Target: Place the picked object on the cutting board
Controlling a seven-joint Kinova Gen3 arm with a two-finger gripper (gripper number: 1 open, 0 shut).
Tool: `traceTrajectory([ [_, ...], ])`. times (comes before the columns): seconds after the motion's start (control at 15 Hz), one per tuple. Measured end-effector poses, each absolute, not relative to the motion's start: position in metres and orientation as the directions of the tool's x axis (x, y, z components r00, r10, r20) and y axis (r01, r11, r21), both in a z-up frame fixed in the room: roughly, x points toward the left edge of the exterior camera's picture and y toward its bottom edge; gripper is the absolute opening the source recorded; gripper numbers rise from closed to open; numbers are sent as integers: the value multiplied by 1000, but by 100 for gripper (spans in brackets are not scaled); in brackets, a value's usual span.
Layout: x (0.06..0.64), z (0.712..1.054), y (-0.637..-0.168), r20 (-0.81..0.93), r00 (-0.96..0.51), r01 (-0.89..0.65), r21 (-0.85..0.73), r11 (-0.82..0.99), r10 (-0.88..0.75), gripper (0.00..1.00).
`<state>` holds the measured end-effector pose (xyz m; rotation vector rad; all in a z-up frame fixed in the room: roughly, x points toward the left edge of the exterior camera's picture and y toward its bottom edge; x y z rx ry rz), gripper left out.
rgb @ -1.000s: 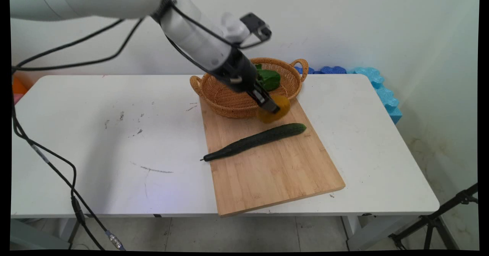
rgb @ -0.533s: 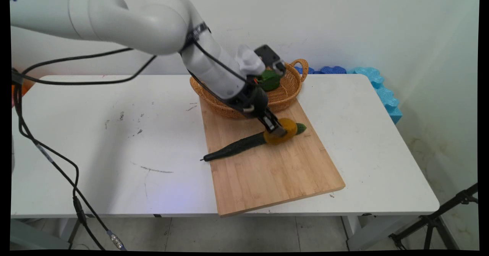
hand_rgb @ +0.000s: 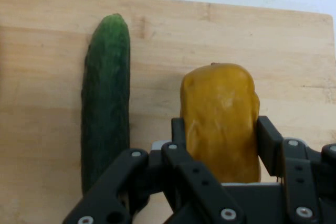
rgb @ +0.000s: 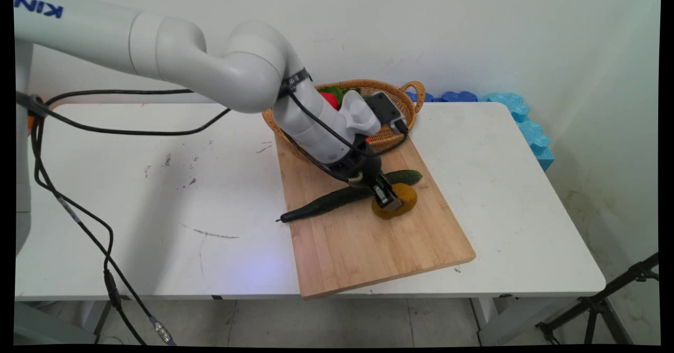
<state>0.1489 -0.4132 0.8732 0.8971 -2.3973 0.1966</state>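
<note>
Right of centre in the main view, low over the wooden cutting board: black gripper, closed on a yellow-orange pepper, pressed close to or resting on the board, contact not clear. From the hand view, same yellow-orange pepper clamped between the two fingers, one on each flank. Just beside it, toward the left of that picture, a dark green cucumber, lying lengthwise, apart from the pepper. Across the main view, cucumber slanted from lower left to upper right on the board. Behind the arm, at the board's upper edge, a wicker basket, holding something red and something green, mostly hidden.
</note>
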Motion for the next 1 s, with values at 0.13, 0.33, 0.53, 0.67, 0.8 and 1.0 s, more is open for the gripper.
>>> traceTrajectory([
  [0.13, 146, 869, -413, 557, -619, -639, 54, 767, -554, 0],
  [0.33, 141, 861, -413, 557, -625, -635, 46, 771, -547, 0],
  [0.53, 138, 856, -413, 558, -629, -632, 40, 774, -542, 0],
  [0.67, 137, 853, -413, 557, -632, -629, 36, 776, -538, 0],
  [0.8, 136, 851, -413, 560, -635, -626, 32, 779, -533, 100],
  [1.0, 135, 851, -413, 565, -637, -621, 29, 784, -525, 100],
])
